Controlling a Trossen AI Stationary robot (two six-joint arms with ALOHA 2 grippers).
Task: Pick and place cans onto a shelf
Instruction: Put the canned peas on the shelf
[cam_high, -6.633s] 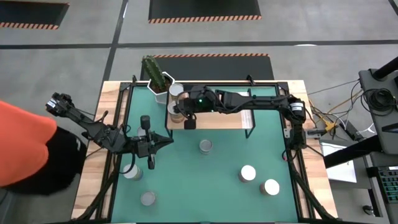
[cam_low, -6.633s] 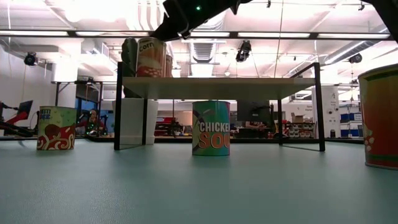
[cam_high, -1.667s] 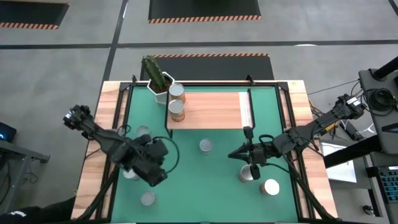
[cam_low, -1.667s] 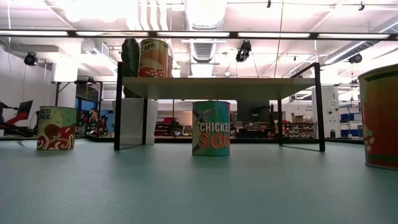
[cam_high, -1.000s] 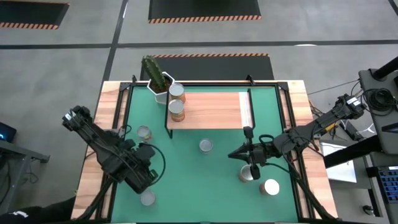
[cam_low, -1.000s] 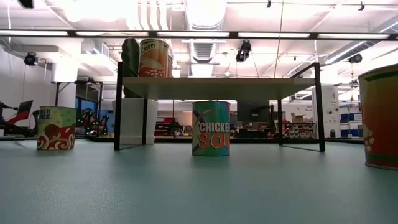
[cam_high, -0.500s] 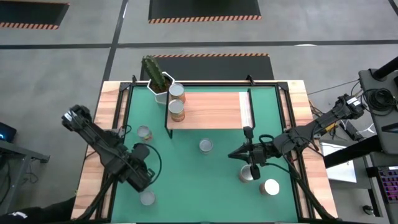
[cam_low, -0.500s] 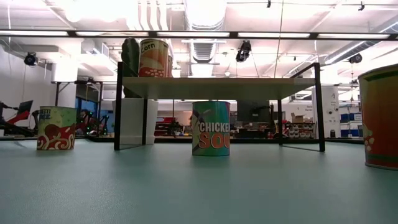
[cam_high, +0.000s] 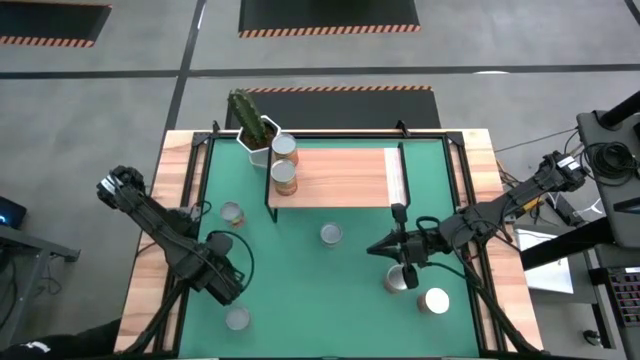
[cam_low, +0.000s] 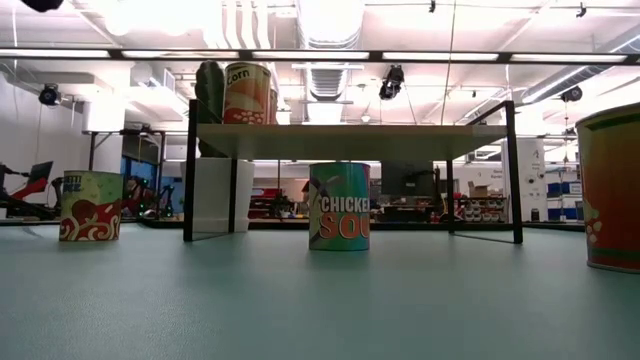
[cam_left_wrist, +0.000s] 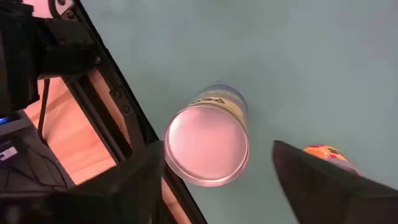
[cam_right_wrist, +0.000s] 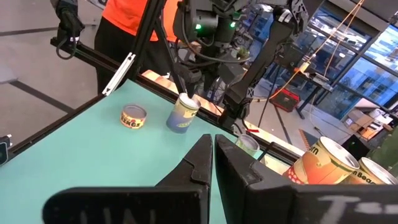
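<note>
Hovering left end effector (cam_left_wrist: 214, 186) above can (cam_left_wrist: 207, 144)

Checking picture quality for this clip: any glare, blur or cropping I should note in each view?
High view: even light, sharp. Low view: ceiling lights blown out behind the shelf, and one can cut off at the edge. Left wrist view: soft glare on the can top, left gripper fingers dark and blurred. Right wrist view: right gripper fingers blurred up close, bright windows behind.

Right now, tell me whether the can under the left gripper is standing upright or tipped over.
Upright. The left wrist view looks straight down on the can, its round silvery lid facing the camera, between the left gripper's open fingers, untouched.
</note>
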